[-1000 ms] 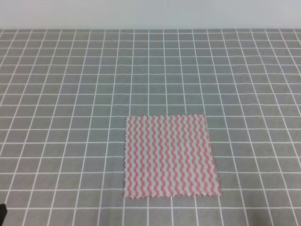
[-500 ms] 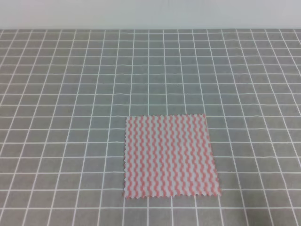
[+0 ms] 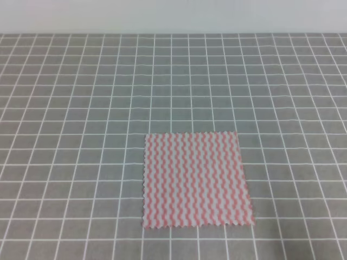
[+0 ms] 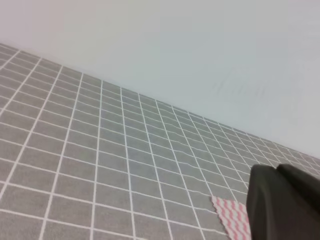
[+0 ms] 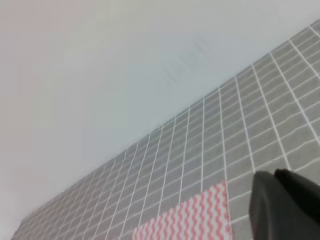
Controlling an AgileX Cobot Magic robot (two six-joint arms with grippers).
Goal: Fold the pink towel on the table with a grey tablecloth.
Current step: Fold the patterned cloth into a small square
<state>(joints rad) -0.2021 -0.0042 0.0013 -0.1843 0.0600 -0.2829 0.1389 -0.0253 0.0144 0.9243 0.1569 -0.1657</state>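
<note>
Only a dark, blurred lump of the left gripper point(image 4: 282, 202) shows, filling the lower right corner of its own wrist view; one rounded black mass with a faint seam across it, and I cannot tell whether its fingers are spread or pressed together. The right gripper point(image 5: 287, 197) is much the same — a black block in the lower right corner of its camera, too close and soft to say how its jaws stand. Neither gripper appears in the high view, and neither touches any cloth as far as these pictures show.

Both wrist cameras are tilted well up, taking in a pale blank wall point(image 4: 200, 50) above the far edge of the table.

The pink towel point(image 3: 196, 180) lies flat and spread out on the table with a grey tablecloth point(image 3: 70, 108), near the front edge of the high view and a little right of centre. It is close to square, so there is hardly a long axis; its sides run nearly along the white grid lines. Its wavy stripes run from the near edge to the far edge. The near edge looks slightly wider than the far one, perhaps just from perspective.

From the left wrist only one zigzag corner of it peeks out beside the gripper point(image 4: 231, 216); from the right wrist a larger piece shows point(image 5: 192, 220).
</note>
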